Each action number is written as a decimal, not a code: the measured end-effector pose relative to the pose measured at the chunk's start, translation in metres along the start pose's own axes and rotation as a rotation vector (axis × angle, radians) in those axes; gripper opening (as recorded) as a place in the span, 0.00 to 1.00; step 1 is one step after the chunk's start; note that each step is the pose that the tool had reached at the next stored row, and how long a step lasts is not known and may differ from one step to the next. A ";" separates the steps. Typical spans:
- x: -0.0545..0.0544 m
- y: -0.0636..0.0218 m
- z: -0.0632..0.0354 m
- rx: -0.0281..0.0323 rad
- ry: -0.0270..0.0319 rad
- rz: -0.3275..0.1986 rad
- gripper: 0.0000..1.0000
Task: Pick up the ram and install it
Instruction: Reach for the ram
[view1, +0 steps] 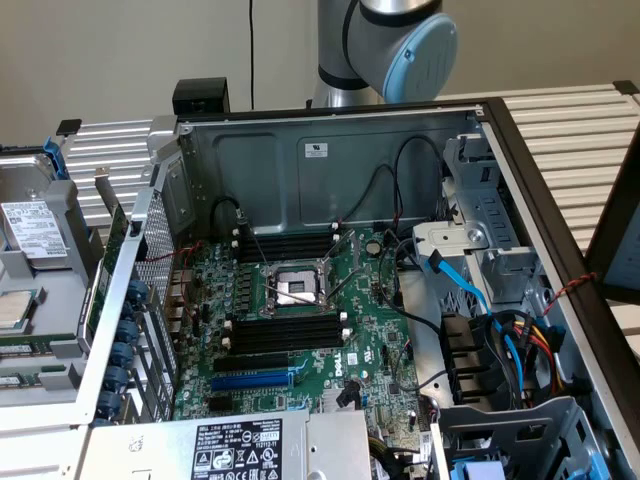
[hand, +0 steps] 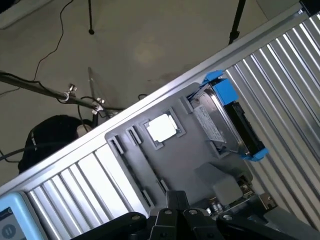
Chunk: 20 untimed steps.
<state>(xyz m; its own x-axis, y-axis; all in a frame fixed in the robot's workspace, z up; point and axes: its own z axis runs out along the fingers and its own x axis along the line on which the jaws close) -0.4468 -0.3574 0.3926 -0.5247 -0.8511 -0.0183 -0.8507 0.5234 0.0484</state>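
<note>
Gripper (hand: 177, 204) over parts tray (hand: 175, 165), jaws pressed together, nothing held.
Risk: lowered closed, it could strike the ram (view1: 18, 350) or processor (hand: 161, 127) rather than straddle the stick.

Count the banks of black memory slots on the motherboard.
2. The far bank lies between the CPU socket and the case's far wall; the near bank lies between the socket and the blue slot. Others may be hidden.

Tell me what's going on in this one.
A robot arm stands by an open computer case. Its gripper, jaws shut, hangs over the gray parts tray holding a processor chip and a drive. The black memory slots on the motherboard are all empty; nothing is installed yet.
</note>
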 end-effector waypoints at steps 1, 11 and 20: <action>0.000 0.0002 0.0000 -0.0002 0.0008 -0.015 0.10; 0.004 0.0059 0.0003 0.0035 0.0134 -0.094 0.10; 0.006 0.0078 0.0003 0.0060 0.0206 -0.135 0.10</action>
<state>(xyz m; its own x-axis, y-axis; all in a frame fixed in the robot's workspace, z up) -0.4565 -0.3581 0.3925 -0.4048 -0.9144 -0.0037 -0.9137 0.4043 0.0409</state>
